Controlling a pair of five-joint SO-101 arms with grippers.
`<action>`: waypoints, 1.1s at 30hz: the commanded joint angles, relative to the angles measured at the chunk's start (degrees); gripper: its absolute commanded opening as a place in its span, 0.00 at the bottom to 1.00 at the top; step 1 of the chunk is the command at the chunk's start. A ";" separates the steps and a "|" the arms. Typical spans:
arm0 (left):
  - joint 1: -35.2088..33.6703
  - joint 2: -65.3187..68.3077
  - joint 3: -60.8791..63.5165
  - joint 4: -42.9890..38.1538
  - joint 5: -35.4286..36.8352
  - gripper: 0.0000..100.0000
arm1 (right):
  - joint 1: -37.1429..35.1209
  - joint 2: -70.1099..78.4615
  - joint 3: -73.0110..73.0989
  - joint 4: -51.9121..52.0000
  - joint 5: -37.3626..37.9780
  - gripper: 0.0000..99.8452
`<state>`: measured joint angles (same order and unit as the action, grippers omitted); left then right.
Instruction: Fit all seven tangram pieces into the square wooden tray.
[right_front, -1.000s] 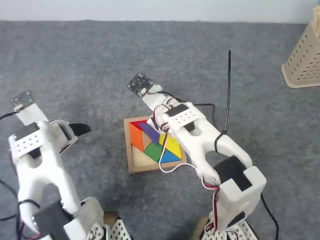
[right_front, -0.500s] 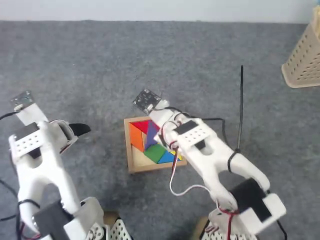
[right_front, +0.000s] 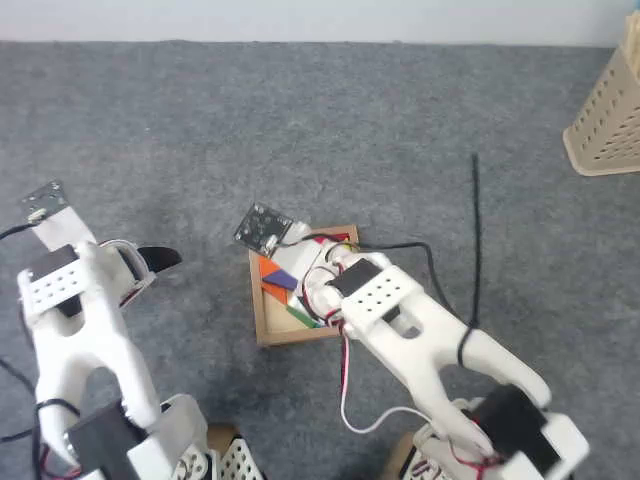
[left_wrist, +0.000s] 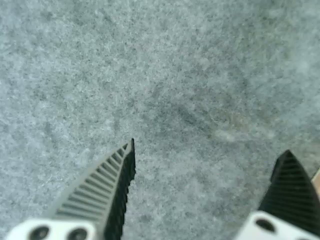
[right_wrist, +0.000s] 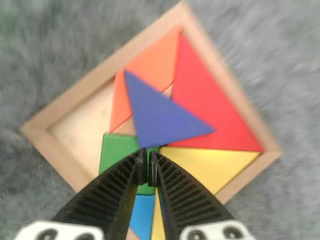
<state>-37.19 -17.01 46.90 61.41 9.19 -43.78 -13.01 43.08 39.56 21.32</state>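
**Closed jaws nudging a loose triangle inside the tray**

The right gripper (right_wrist: 149, 165) hangs low over the tray (right_wrist: 65, 107), its jaws pressed together with nothing between them. That fits a pushing job rather than a lifting one. The closed tip makes a single narrow point, and it sits at the near corner of the purple triangle (right_wrist: 162, 117), where that piece meets the green piece (right_wrist: 117, 150).

The purple triangle is the odd one out. It lies askew near the tray's middle, crossing the orange piece (right_wrist: 155, 60) and the edge of the red triangle (right_wrist: 210, 105). It seems to ride on top of them instead of lying flat, though the wrist view is too soft to be sure.

The red triangle sits snug along one tray wall, with the yellow piece (right_wrist: 210, 162) next to it and the light blue piece (right_wrist: 142, 212) under the gripper. A patch of bare wood (right_wrist: 82, 130) shows in one tray corner beside the orange and green pieces, so the fit is likely not finished.

The left gripper (left_wrist: 209, 147) rests well apart from the tray, jaws spread over the bare grey bench (left_wrist: 165, 75) and holding nothing. It is probably parked there to leave the tray free for the other arm.
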 joint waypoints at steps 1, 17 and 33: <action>0.18 -2.20 -0.13 -0.79 -0.53 0.40 | 1.45 -5.41 -6.68 -1.01 -0.53 0.01; 0.26 -2.20 -0.13 -0.79 -0.53 0.40 | 4.44 21.14 -23.30 -3.38 -0.35 0.01; 0.26 -2.20 -0.13 -0.79 -0.53 0.40 | 3.74 21.05 -23.30 7.52 -0.44 0.01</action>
<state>-37.19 -17.01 46.90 61.41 9.19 -39.65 9.14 23.30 45.45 21.32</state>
